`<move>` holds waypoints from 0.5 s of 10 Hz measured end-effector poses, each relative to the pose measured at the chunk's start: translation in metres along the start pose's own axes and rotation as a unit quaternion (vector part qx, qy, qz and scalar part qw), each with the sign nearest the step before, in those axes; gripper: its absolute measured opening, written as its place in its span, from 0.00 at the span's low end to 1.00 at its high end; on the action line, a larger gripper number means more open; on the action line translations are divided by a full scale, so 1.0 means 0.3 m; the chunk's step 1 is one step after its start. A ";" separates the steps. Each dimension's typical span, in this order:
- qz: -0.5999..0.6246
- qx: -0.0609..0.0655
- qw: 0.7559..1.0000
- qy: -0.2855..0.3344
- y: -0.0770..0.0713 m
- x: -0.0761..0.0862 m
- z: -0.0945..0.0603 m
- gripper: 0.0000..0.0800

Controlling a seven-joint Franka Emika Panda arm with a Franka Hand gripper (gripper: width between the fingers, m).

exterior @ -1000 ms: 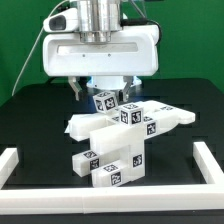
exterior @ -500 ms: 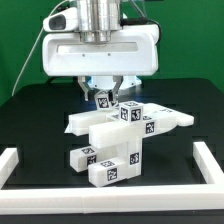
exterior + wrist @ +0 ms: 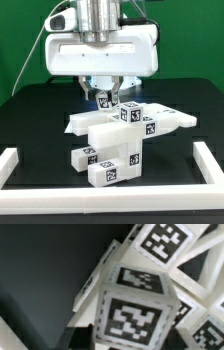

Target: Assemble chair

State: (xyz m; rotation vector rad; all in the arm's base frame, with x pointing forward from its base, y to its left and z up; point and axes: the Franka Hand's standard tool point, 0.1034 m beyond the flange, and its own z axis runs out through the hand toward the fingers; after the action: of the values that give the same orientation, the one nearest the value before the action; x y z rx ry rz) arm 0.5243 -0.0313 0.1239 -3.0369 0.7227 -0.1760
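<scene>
The chair (image 3: 115,140) stands near the middle of the black table (image 3: 30,120), under the robot arm. Much of it looks already joined: a lower block with tags at the front, above it a flat slab that reaches toward the exterior view's right, and small tagged cubes on top of the slab. I judge the assembly more than half done, but I cannot tell how many parts are still missing, because no loose part lies apart on the table in this view.

At the rear top, a small tagged cube (image 3: 104,99) sits between the fingers of the gripper (image 3: 105,98). The fingers are closed against its two sides, so they seem to grasp it. Whether this cube is already seated in the structure or only held over it, the pictures do not show. In the wrist view, tagged white faces (image 3: 135,317) fill the picture very close, and the fingers themselves are not clear there.

Around the chair, the table is edged by a white rail (image 3: 15,165). The front rail is close to the chair. The nearest obstacles for the gripper are the neighbour cubes (image 3: 130,113) just beside the held one.
</scene>
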 end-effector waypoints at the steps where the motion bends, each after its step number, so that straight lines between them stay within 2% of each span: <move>1: 0.079 -0.001 0.997 -0.006 -0.004 -0.004 0.001 0.36; 3: 0.220 -0.004 0.975 -0.017 -0.003 -0.012 0.004 0.36; 4: 0.299 0.001 0.954 -0.021 0.001 -0.011 0.007 0.36; 5: 0.318 0.005 0.948 -0.022 0.001 -0.012 0.008 0.36</move>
State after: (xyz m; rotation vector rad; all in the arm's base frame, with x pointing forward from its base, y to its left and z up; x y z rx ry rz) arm 0.5212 -0.0299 0.1211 -2.6081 1.6203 -0.0938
